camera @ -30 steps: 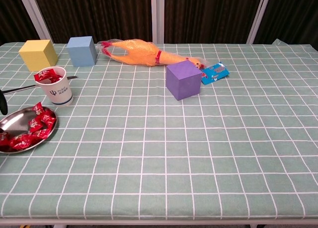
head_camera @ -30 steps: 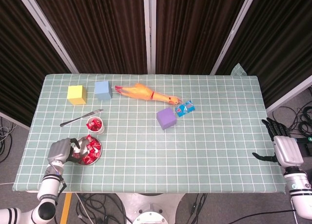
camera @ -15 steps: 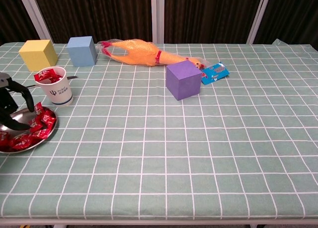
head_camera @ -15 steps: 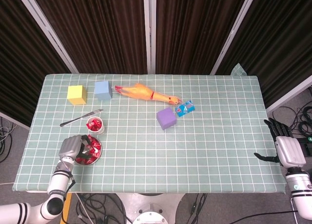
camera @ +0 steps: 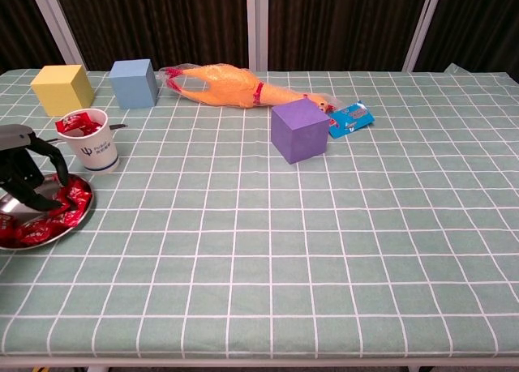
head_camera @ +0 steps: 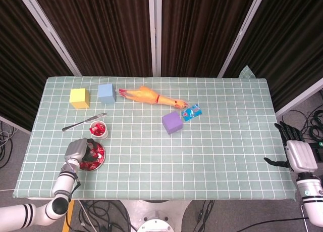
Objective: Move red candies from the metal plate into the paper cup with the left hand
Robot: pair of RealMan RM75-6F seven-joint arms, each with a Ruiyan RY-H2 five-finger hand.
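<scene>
My left hand (camera: 28, 168) hovers with fingers curled over the red wrapped candies (camera: 58, 203) in the round metal plate (head_camera: 100, 161) near the desk's left front edge, whether it grips one I cannot tell; the white paper cup (camera: 89, 140) stands just behind, a table knife (head_camera: 83, 122) beyond; right hand (head_camera: 298, 153) open off the right edge

Bright even light, soft shadows, sharp

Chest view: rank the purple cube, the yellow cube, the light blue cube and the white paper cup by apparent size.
1. Purple cube, though nearest the camera.
2. White paper cup.
3. Yellow cube.
4. Light blue cube.
</scene>
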